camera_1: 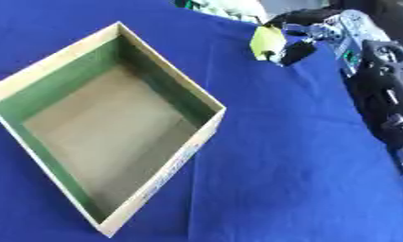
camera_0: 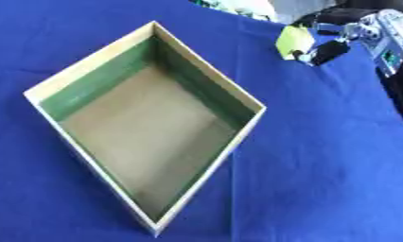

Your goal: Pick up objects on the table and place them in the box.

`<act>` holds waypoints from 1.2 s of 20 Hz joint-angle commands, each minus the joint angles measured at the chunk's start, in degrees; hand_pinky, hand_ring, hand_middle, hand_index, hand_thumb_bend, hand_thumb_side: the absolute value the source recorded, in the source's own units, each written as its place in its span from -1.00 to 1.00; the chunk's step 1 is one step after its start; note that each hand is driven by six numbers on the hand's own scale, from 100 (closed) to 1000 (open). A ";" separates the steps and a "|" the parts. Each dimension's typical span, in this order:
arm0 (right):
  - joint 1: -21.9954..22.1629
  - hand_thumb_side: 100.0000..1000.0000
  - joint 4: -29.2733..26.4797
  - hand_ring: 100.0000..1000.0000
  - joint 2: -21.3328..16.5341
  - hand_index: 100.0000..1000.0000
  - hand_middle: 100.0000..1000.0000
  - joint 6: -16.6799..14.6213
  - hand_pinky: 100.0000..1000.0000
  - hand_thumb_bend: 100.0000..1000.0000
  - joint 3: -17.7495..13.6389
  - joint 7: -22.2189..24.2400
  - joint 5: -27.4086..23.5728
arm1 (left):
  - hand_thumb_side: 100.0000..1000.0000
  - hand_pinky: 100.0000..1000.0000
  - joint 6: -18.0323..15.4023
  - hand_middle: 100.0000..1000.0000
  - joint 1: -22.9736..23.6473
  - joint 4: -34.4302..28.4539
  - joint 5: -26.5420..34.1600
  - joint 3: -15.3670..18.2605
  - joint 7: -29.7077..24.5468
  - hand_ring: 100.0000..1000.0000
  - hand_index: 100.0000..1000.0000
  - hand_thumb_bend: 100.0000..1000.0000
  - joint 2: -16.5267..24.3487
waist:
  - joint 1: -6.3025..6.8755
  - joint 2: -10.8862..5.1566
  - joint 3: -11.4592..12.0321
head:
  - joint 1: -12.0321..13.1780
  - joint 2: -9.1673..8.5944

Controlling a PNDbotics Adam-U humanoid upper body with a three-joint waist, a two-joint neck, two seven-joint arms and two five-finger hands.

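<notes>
No readable text, labels or numbers anywhere; one outer box (camera_0: pixel 69 80) wall bears blurred printed markings; yellow object (camera_0: pixel 293 41) bears no legible marking.

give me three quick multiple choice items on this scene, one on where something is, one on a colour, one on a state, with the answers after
1. Where is the yellow object?
A. inside the box
B. at the right robot hand, upper right, beyond the box
C. on the cloth in front of the box

2. What colour is the cloth under the box?
A. blue
B. red
C. white

3. What is the state of the box?
A. lidded
B. open and holding several objects
C. open and empty

Answers:
1. B, the yellow object sits between the fingers of the right robot hand, well clear of the box.
2. A, blue cloth covers the whole table.
3. C, only bare tan floor and green inner walls show inside.

The left robot hand is in neither view.
</notes>
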 commanded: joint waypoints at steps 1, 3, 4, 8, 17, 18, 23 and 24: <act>-0.09 0.06 -0.64 0.85 -2.21 1.00 0.80 0.23 0.96 -0.92 -0.44 -0.47 0.18 | 0.74 0.37 -0.08 0.76 -0.51 -1.11 -0.10 0.31 -0.21 0.43 0.22 -0.79 1.47 | 0.45 -0.98 0.05 | -0.25 -1.04; 0.07 0.09 -1.15 0.75 -2.17 0.86 0.55 0.38 0.91 -0.89 -0.47 -2.56 1.05 | 0.74 0.37 -0.08 0.76 -0.52 -1.11 -0.08 0.34 -0.22 0.43 0.22 -0.79 1.43 | 0.39 -0.93 0.05 | -0.29 -1.21; 0.17 0.10 -1.43 0.71 -2.14 0.79 0.47 0.44 0.90 -0.93 -0.50 -4.17 1.54 | 0.75 0.37 -0.08 0.76 -0.54 -1.11 -0.07 0.35 -0.21 0.43 0.22 -0.78 1.43 | 0.37 -0.90 0.04 | -0.29 -1.23; 0.27 0.11 -2.03 0.51 -2.13 0.26 -0.01 0.58 0.83 -1.00 -0.64 -11.18 2.37 | 0.75 0.37 -0.12 0.76 -0.64 -1.11 -0.07 0.37 -0.29 0.43 0.22 -0.79 1.46 | 0.32 -0.86 -0.10 | -0.27 -1.00; -0.21 0.11 -2.66 0.37 -2.72 -0.01 -0.23 1.07 0.82 -1.00 -0.23 -15.53 1.56 | 0.74 0.37 -0.08 0.76 -0.66 -1.11 -0.01 0.43 -0.55 0.43 0.22 -0.80 1.35 | 0.53 -1.48 -1.13 | -0.27 -0.18; -0.37 0.12 -2.86 0.37 -2.80 -0.01 -0.24 1.17 0.82 -1.00 -0.25 -15.72 1.58 | 0.74 0.37 -0.07 0.76 -0.66 -1.11 0.00 0.44 -0.58 0.43 0.23 -0.80 1.34 | 0.59 -1.63 -1.24 | -0.29 -0.05; -1.40 0.11 -4.37 0.31 -3.33 -0.02 -0.29 1.18 0.76 -1.00 -0.32 -16.01 0.88 | 0.73 0.37 -0.04 0.76 -0.47 -1.11 0.10 0.51 -0.65 0.43 0.23 -0.80 1.34 | 1.08 -2.56 -2.11 | -0.39 0.71; -1.58 0.10 -5.03 0.30 -3.36 -0.02 -0.31 0.90 0.72 -1.00 -0.26 -15.94 0.16 | 0.73 0.37 -0.02 0.76 -0.41 -1.11 0.13 0.51 -0.68 0.43 0.23 -0.80 1.32 | 1.23 -2.80 -2.41 | -0.38 0.88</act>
